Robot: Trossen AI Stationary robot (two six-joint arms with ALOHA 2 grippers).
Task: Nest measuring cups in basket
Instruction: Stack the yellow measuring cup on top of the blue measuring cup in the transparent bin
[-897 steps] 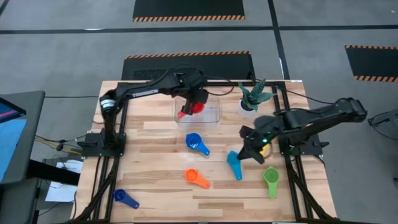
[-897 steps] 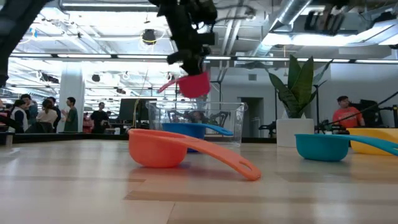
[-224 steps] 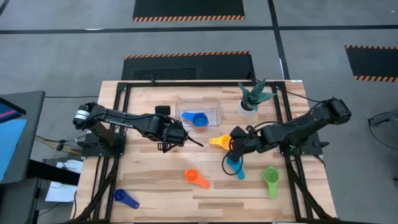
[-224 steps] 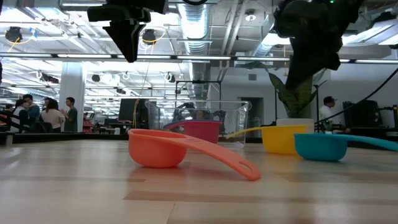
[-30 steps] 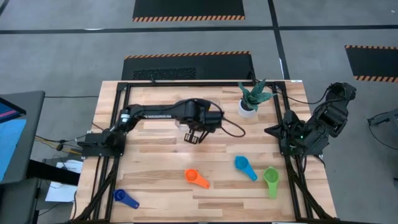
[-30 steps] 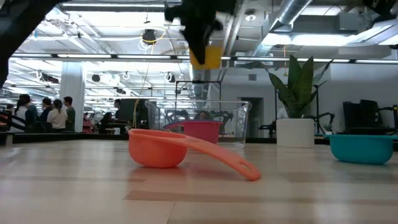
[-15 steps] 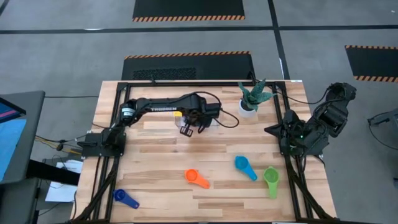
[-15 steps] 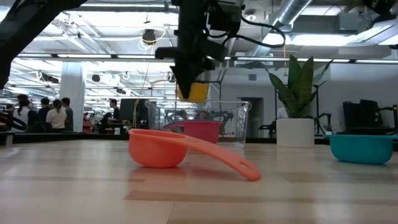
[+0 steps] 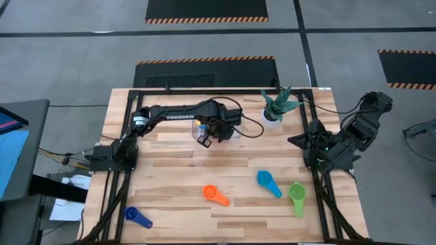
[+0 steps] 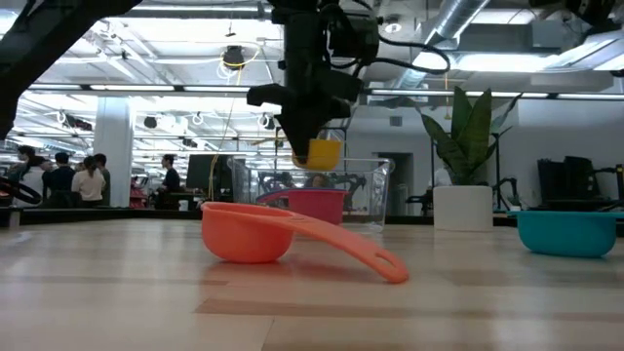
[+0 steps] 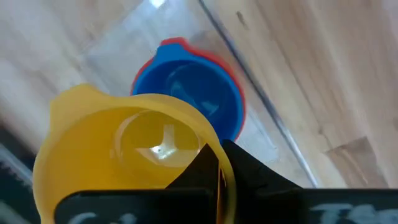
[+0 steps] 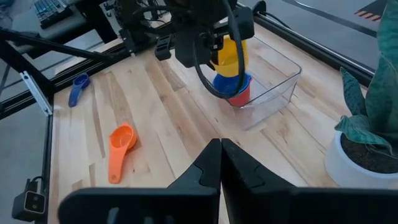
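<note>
The tabletop (image 9: 177, 170) is pale wooden planks with visible grain, framed by dark rails. At its far middle stands the basket (image 12: 273, 81), a clear, glossy plastic tub with rounded corners. Inside it a smooth blue cup (image 11: 193, 102) sits nested in a red cup (image 10: 317, 207), whose rim shows around the blue one.

The left claw (image 10: 310, 136) hangs over the basket, clenched on the yellow cup (image 10: 323, 153), a round, shiny plastic scoop held just above the nested pair, bowl opening up toward the wrist camera. Its handle is hidden by the claw, so its long axis cannot be told.

On the near half of the tabletop lie four more cups, well apart. The orange cup (image 9: 216, 195) lies in the middle, its flat handle pointing near-right. The teal cup (image 9: 268, 182) lies to its right, handle also running near-right. The green cup (image 9: 297, 197) lies beside the teal one, handle pointing near. The dark blue cup (image 9: 137, 217) lies at the near-left corner, handle pointing near-right.

The right claw (image 12: 219, 163) waits at the right edge, fingers pressed together, empty. A white pot (image 9: 272, 116) with a spiky plant stands right of the basket.
</note>
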